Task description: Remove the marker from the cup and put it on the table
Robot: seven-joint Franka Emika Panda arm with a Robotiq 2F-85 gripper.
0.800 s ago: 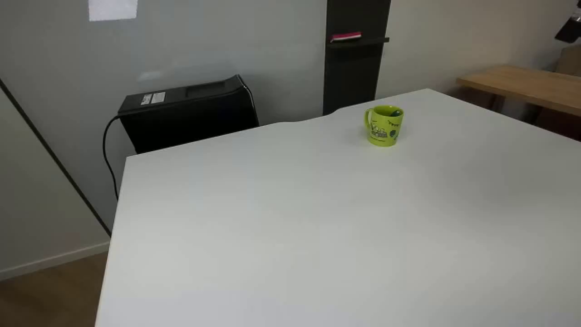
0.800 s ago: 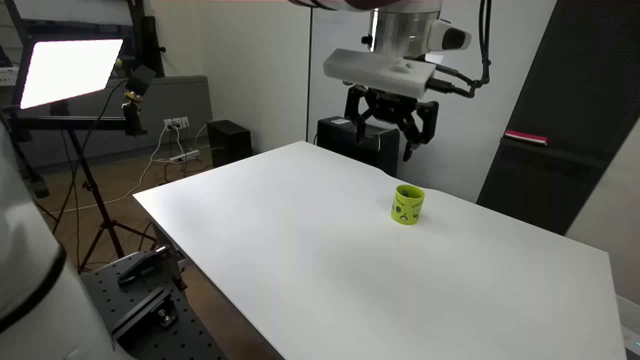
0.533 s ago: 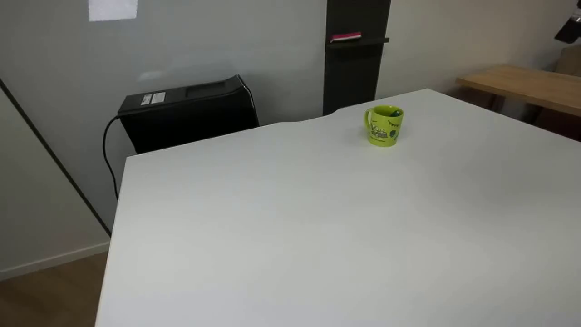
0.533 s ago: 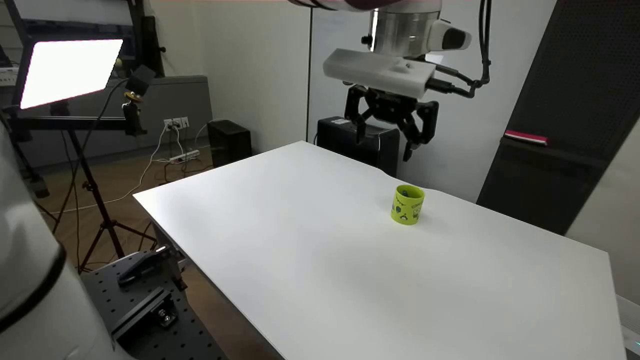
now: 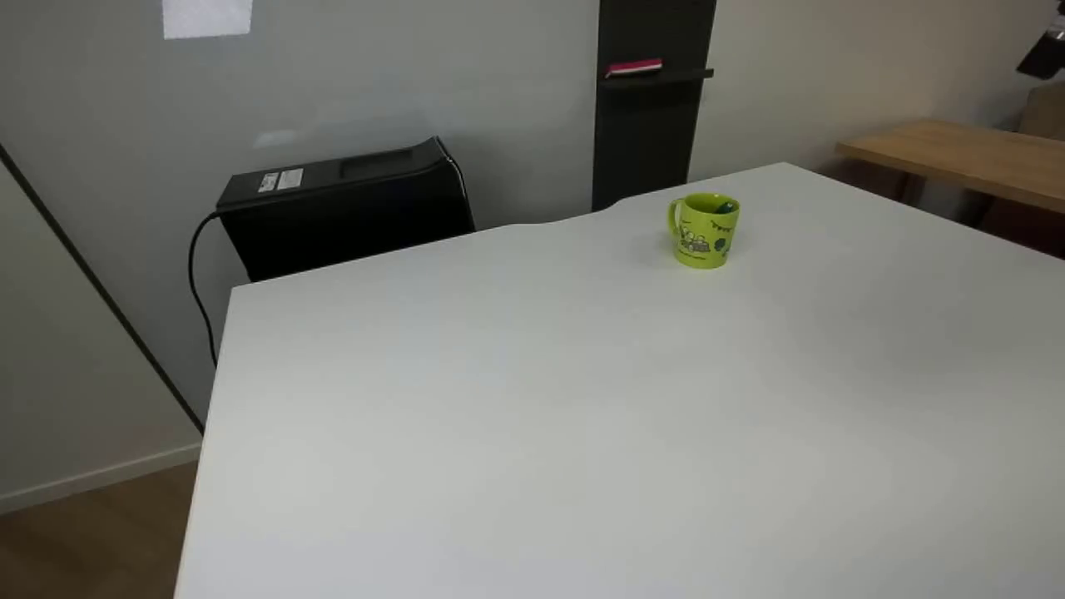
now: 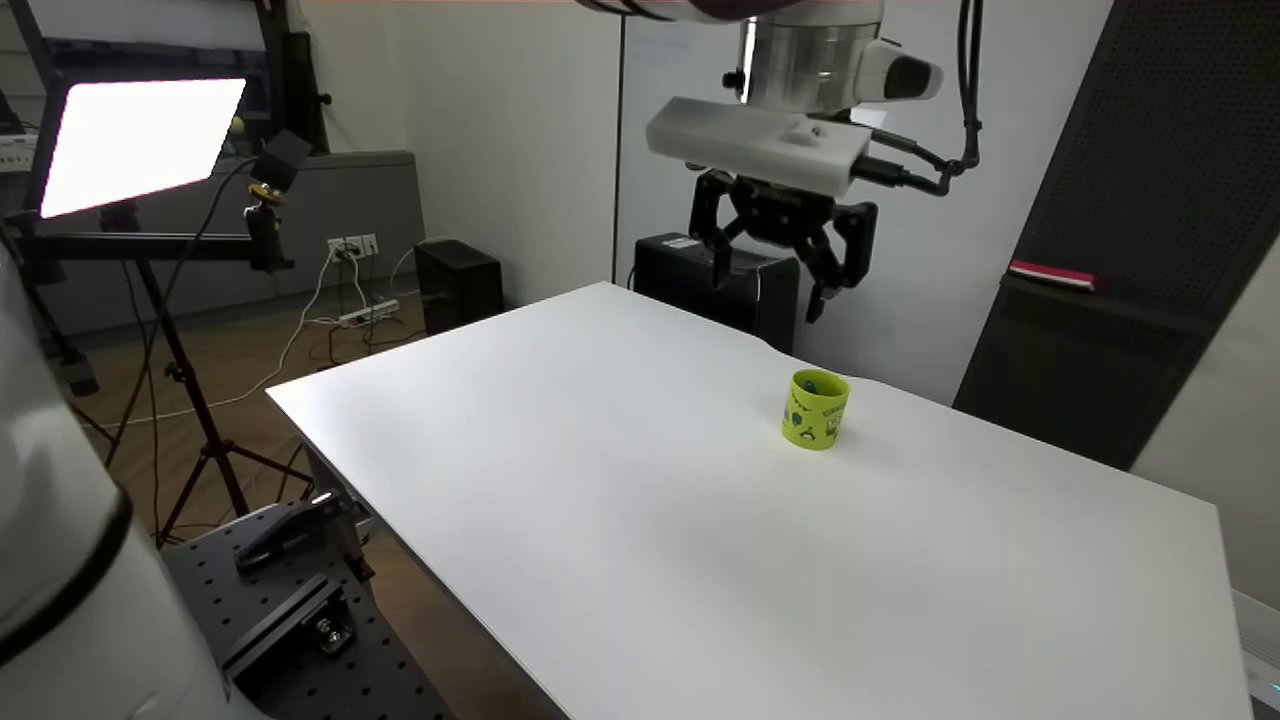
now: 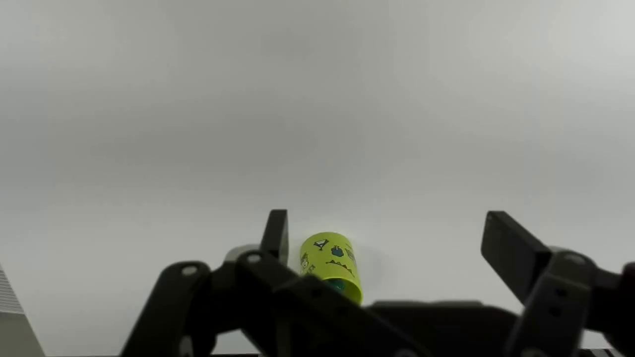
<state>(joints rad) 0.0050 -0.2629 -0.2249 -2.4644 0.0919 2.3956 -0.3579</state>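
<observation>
The lime-green cup (image 5: 699, 241) stands upright on the white table (image 5: 499, 399), near its far edge in an exterior view. The cup also shows in the other views (image 6: 813, 422) (image 7: 327, 255). The marker (image 5: 727, 206) is inside the cup; only its dark green-black end shows near the rim. That end is a small dark spot inside the mug in an exterior view (image 6: 810, 386) and is partly hidden by a finger in the wrist view (image 7: 337, 284). My gripper (image 6: 768, 292) is open and empty, above the cup and apart from it; its fingers also show in the wrist view (image 7: 387, 233).
A black box-shaped device (image 5: 345, 208) stands beyond the table edge. A light brown wooden table (image 5: 957, 158) is at the back right. A dark panel with a red-and-white item (image 6: 1052, 275) stands behind. A lamp on a tripod (image 6: 145, 140) is off the table.
</observation>
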